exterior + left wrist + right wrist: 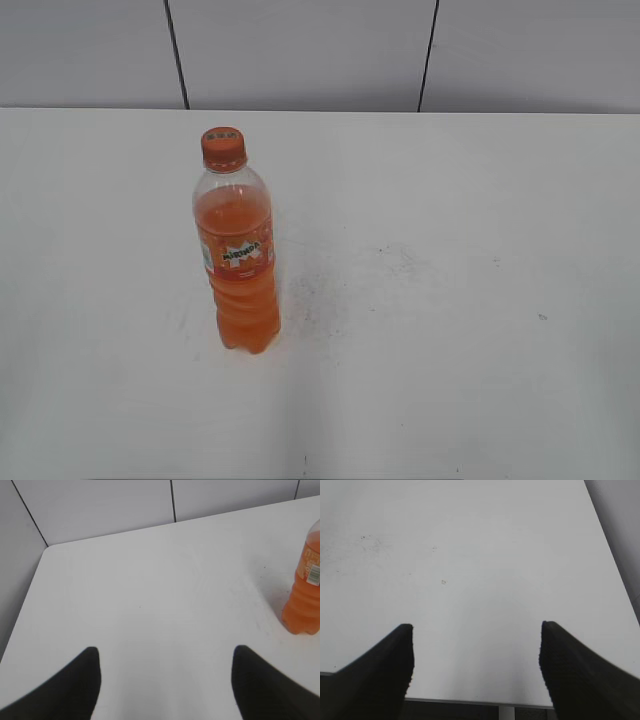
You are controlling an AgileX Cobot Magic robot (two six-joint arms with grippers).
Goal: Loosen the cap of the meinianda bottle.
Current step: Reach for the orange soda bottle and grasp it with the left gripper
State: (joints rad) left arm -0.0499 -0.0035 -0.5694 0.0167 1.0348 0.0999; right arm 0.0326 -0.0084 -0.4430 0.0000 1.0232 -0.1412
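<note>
Plainly, the clear plastic meinianda bottle (238, 258) of orange drink stood upright on the white worktop (450, 300), its ribbed orange cap (223, 148) seated and free to reach. Left pincer (165, 680) and right pincer (476, 650) hovered short of the bottle, fingers spread, holding nothing.

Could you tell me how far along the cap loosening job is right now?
Nothing looks done: the cap sits on the upright bottle. Nothing is in hand; the left gripper and right gripper both hover with jaws open, away from it. Gripping the bottle and twisting remain.
</note>
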